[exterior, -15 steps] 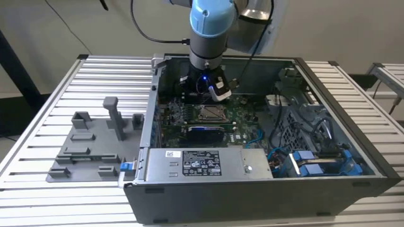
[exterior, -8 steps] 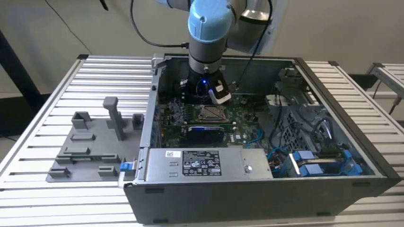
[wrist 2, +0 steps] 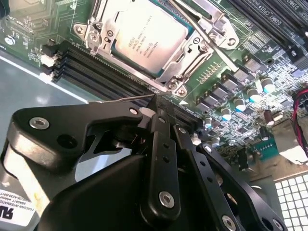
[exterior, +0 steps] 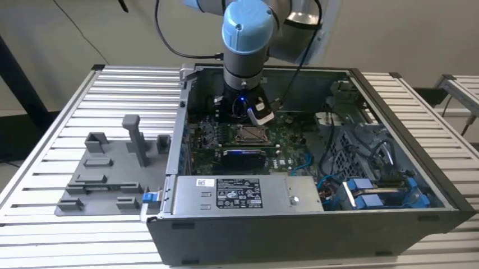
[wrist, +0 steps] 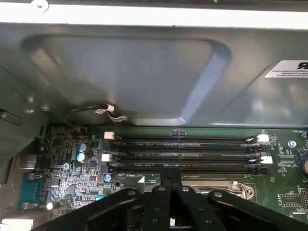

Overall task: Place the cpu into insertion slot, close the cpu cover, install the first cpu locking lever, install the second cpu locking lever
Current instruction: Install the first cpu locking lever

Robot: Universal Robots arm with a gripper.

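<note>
Inspector: Your gripper (wrist 2: 156, 103) hangs low over the board, fingers drawn together, just beside the memory slots (wrist 2: 96, 62). I judge that the closed tip is kept slim for nudging thin parts. A thin silver rod (wrist 2: 120, 99) crosses at the tip; I cannot tell whether you hold it.

Operator: And the cpu?

Inspector: Your cpu (wrist 2: 151, 41) lies flat in the insertion slot (wrist 2: 166, 79), with the cpu cover (wrist 2: 191, 52) folded down around it and its window framing the metal top. That reads as seated and covered. A lever (wrist 2: 207, 19) lies along the cover's far side; latched or not, I cannot say.

Operator: Room to move?

Inspector: Tight. You work between the socket's edge and the grey metal housing (wrist: 144, 72), which stands just beyond the memory slots. In the exterior view the case walls (exterior: 181, 123) box you in. Overhead is your open way.
</note>
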